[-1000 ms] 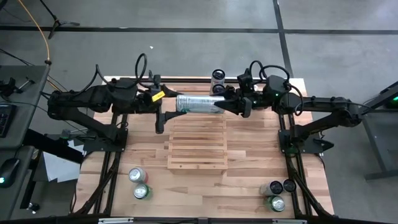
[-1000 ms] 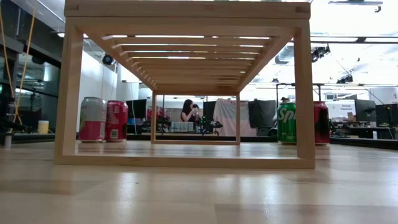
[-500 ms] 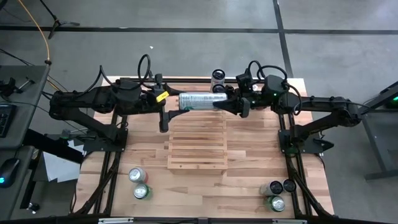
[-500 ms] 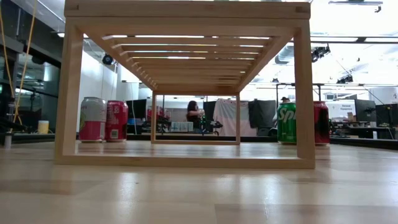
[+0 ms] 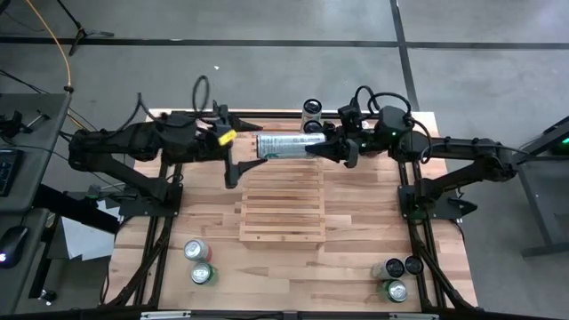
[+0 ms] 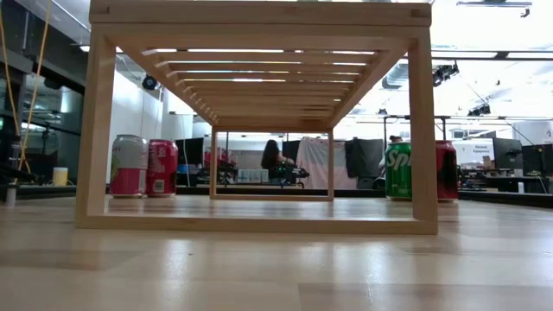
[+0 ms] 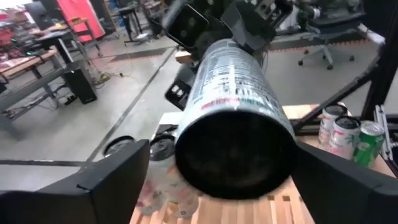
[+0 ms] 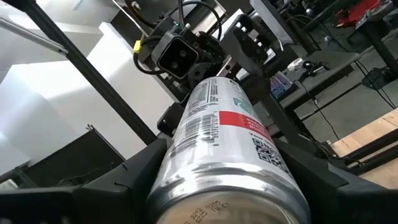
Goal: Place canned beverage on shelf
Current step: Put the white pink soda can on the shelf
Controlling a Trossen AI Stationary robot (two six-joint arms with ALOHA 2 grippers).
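A tall silver can (image 5: 284,145) hangs level above the far end of the pale slatted shelf (image 5: 281,200). One end lies between the fingers of my right gripper (image 5: 322,147), which is shut on it. My left gripper (image 5: 233,144) is at the can's other end (image 7: 235,155) and is open. Its two fingers (image 7: 106,183) stand on either side of that end with a gap to the can. In the low view the shelf's frame (image 6: 97,130) shows with standing cans at both sides; the held can and both grippers are above that picture. My right gripper pinches the can's end toward the table's right (image 8: 205,168) between its two fingers (image 8: 124,180), one on each side of the round wall. The fingers come level from the table's right and lie along the can. The can is lifted clear, lying level above the shelf.
Two cans (image 5: 311,113) stand at the table's far edge behind the held can. Two more (image 5: 200,261) stand near the front left and three (image 5: 396,276) near the front right. The black arm frames (image 5: 164,222) run along both sides. A person (image 6: 278,161) moves in the room behind.
My left gripper has opened and let go of the can's left end, staying where it was. The can has stayed level above the shelf in my right gripper. The person behind has walked toward the right.
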